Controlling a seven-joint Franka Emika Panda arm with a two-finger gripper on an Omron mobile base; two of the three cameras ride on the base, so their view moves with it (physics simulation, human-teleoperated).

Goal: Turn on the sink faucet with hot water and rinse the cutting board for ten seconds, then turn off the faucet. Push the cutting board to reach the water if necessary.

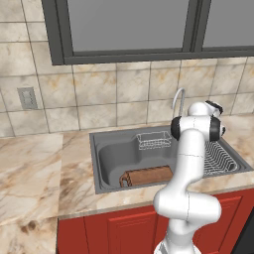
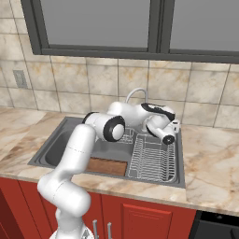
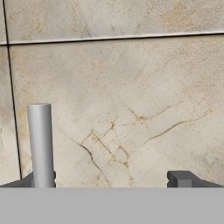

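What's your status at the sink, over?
Gripper open, at faucet base, a grey post by one fingertip. No water running. Cutting board dry in sink.

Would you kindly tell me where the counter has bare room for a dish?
Bare marble lies left of the sink, below the wall outlet, and right of the drying rack. Inside the basin it is crowded: the cutting board, a wire basket and the rack.
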